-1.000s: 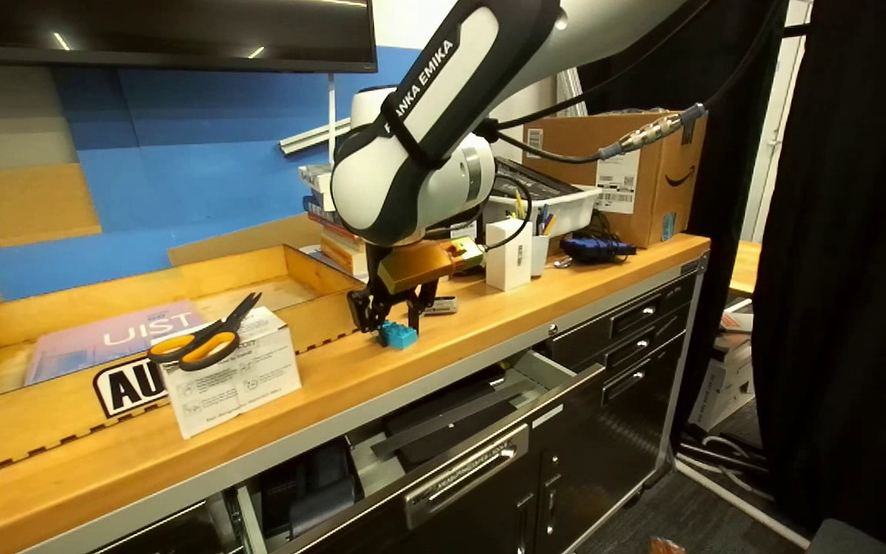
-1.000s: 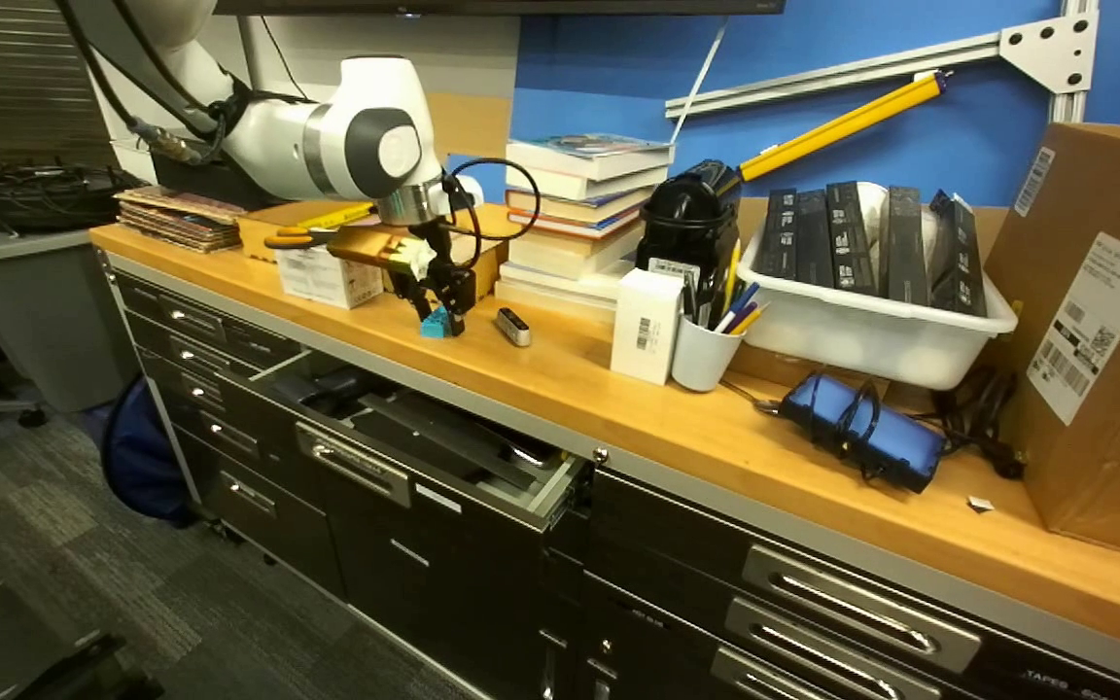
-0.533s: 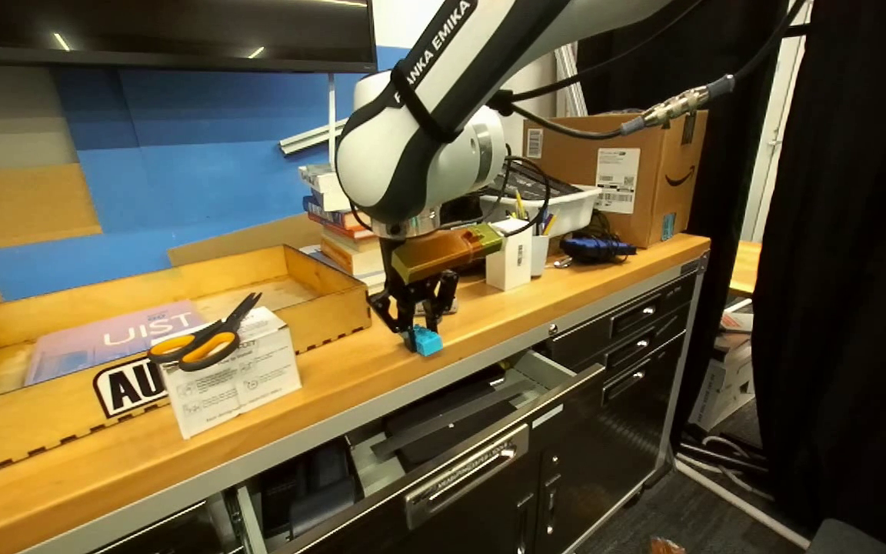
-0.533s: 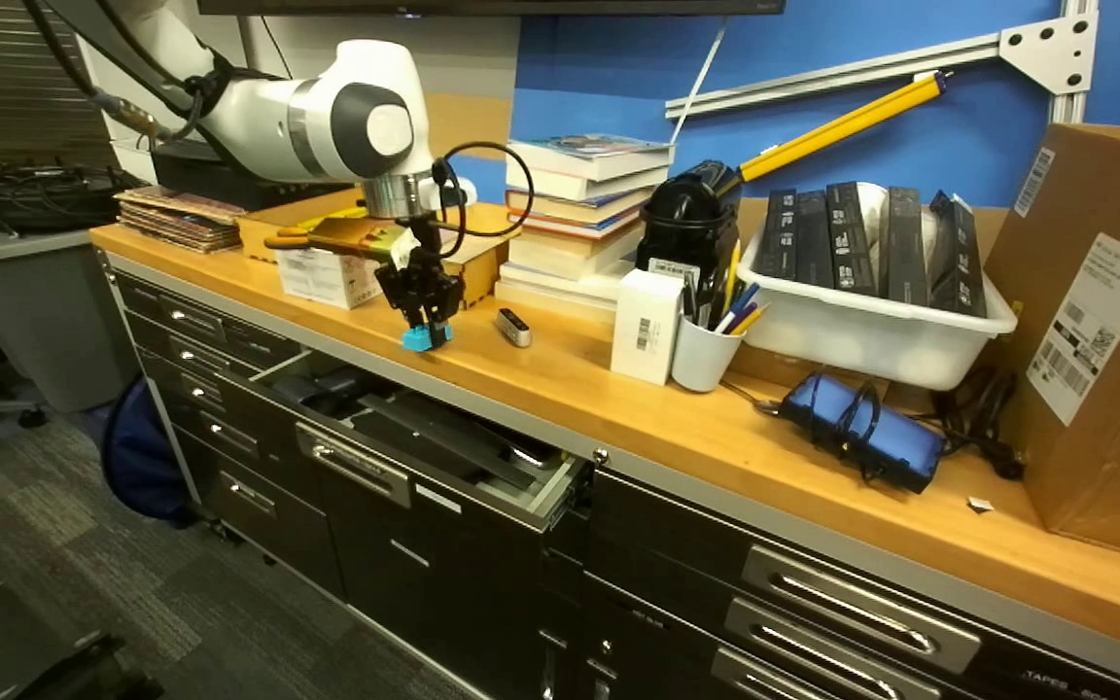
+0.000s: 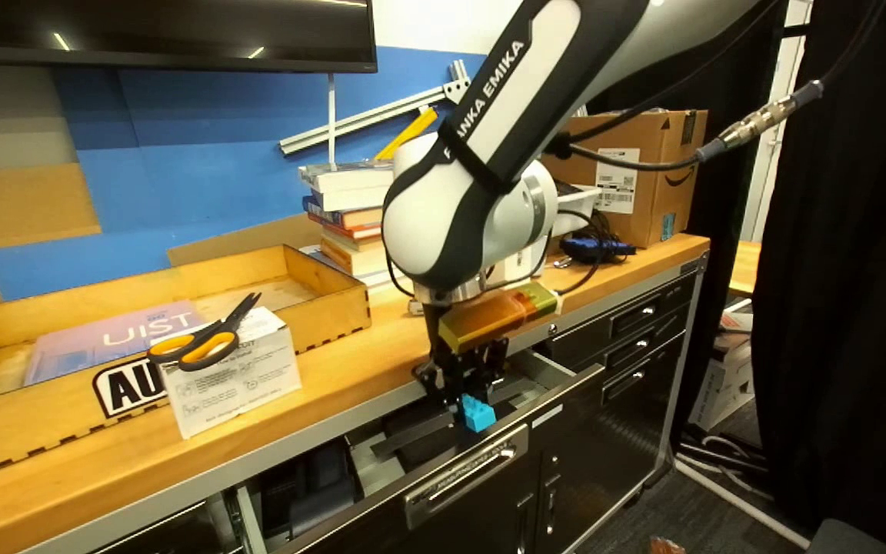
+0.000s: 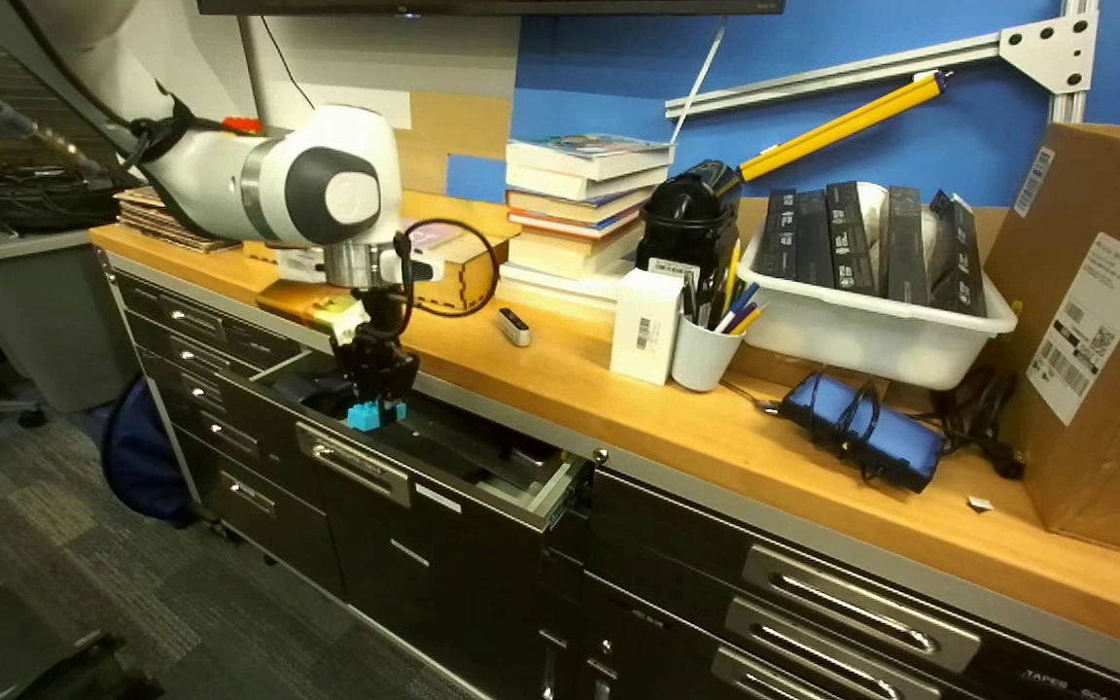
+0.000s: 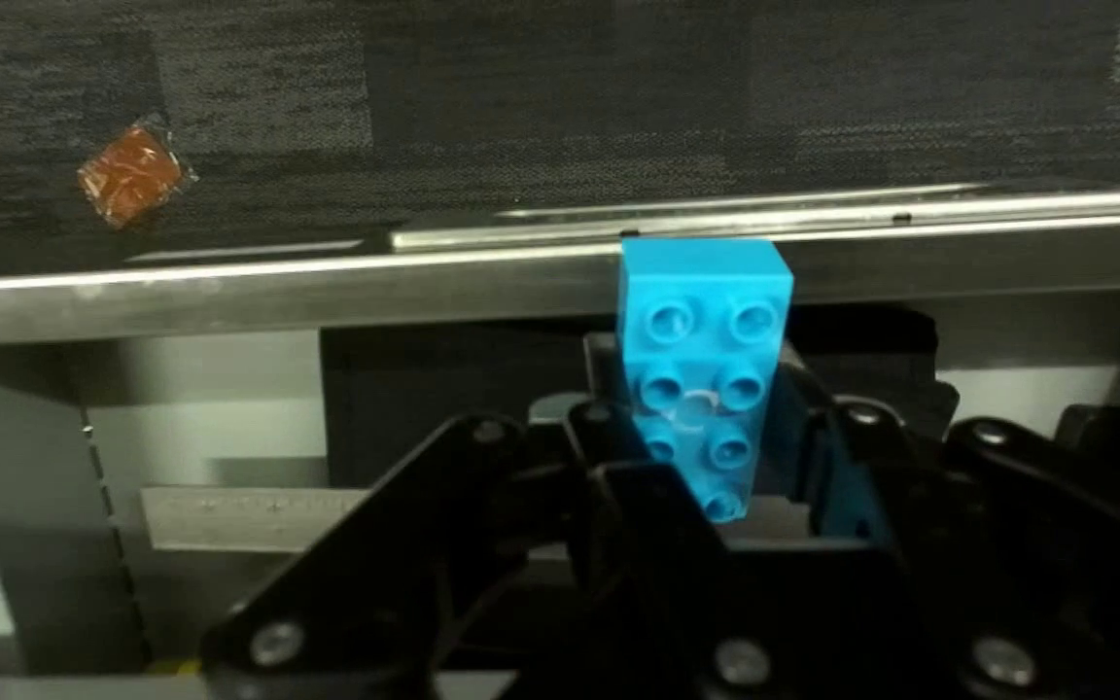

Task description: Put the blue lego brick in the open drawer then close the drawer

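Observation:
The blue lego brick (image 5: 478, 414) is held over the open drawer (image 5: 558, 394), near its front wall. It also shows in an exterior view (image 6: 375, 416) and in the wrist view (image 7: 701, 292), where its far end overlaps the drawer's front rim (image 7: 278, 299). Its exact height above the rim is hard to tell. My gripper (image 5: 467, 394) points down with its fingers shut on the brick's two sides; it also shows in an exterior view (image 6: 377, 391) and in the wrist view (image 7: 701, 389). The drawer has a silver bar handle (image 6: 356, 465) and holds dark flat items.
The wooden worktop (image 5: 366, 362) has its front edge just behind my gripper. A white box (image 5: 235, 377) with scissors (image 5: 208, 342) stands on it, beside a wooden tray (image 5: 328, 308). A small grey device (image 6: 513, 328) lies farther along. A ruler (image 7: 249, 517) lies in the drawer.
The brick has been lifted off the worktop and carried forward past its edge, then lower over the drawer. My gripper has stayed on it. The drawer has not moved.

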Available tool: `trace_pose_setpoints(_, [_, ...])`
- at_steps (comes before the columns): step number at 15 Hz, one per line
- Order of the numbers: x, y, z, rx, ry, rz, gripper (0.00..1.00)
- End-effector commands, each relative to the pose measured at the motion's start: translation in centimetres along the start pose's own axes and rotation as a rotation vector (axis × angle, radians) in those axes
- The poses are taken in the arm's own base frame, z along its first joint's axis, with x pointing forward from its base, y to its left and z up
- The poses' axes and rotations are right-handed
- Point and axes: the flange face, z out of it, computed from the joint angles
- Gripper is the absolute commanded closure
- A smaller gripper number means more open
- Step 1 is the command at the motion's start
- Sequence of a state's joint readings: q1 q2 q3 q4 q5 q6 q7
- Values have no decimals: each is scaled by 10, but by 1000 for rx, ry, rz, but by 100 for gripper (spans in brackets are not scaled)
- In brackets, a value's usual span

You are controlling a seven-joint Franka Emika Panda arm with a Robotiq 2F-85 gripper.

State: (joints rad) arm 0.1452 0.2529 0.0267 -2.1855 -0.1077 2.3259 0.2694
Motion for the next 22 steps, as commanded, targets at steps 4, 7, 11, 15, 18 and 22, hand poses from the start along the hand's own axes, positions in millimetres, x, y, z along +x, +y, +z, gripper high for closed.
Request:
trace_pose_setpoints(4, [4, -34, 33, 61, 161, 30, 87])
trace_pose_setpoints(7, [8, -43, 38, 80, 202, 40, 85])
trace_pose_setpoints(11, [-11, -36, 25, 77, 143, 12, 25])
trace_pose_setpoints(15, [-41, -16, -14, 78, 57, -27, 0])
trace_pose_setpoints(18, [-60, 4, -27, 68, -103, -55, 0])
trace_pose_setpoints(22, [-69, 11, 5, 16, -213, -53, 0])
